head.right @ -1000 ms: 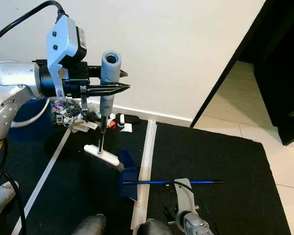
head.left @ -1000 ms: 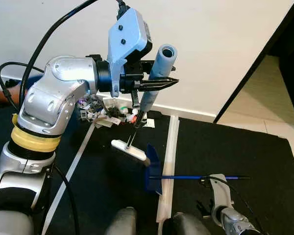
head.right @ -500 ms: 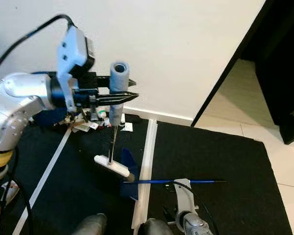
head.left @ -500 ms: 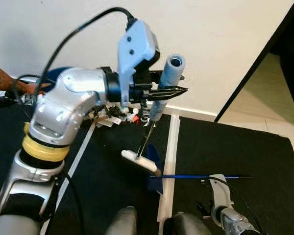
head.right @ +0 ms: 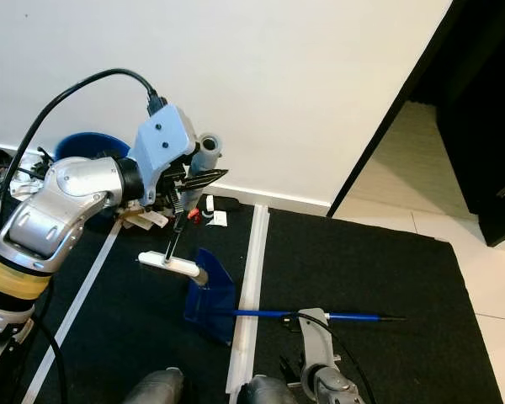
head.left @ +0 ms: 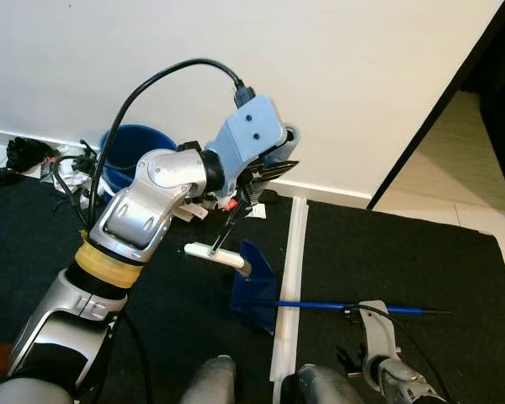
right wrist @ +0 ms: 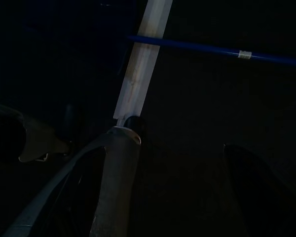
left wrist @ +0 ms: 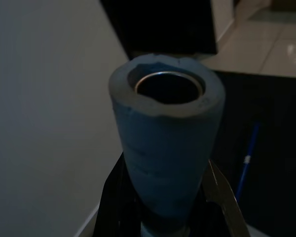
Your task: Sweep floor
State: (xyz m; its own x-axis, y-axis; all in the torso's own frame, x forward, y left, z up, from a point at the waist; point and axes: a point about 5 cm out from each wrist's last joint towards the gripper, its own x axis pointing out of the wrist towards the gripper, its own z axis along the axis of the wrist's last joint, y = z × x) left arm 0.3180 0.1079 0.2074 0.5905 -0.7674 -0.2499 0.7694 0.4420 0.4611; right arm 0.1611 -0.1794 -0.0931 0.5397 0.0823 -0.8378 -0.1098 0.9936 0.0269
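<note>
My left gripper (head.left: 268,171) is shut on the light blue foam grip (left wrist: 167,148) of a short broom, reached out toward the wall. The broom's thin shaft slants down to its white head (head.left: 213,252), which rests on the black mat just left of the blue dustpan (head.left: 254,289). The dustpan's long blue handle (head.left: 353,307) lies across the white floor strip to the right. A pile of small litter (head.right: 147,217) lies by the wall, partly hidden behind my left arm. My right gripper (head.left: 379,349) hangs idle low at the right.
A blue bucket (head.left: 137,148) stands against the white wall, with a tangle of black cables (head.left: 29,156) to its left. A white strip (head.left: 288,278) runs between two black mats. An open doorway with pale tiles (head.left: 459,168) is at the right.
My left arm has stretched forward and lower toward the wall, and the broom head slid left. The dustpan has shifted a little left. The person's arm at the left is gone.
</note>
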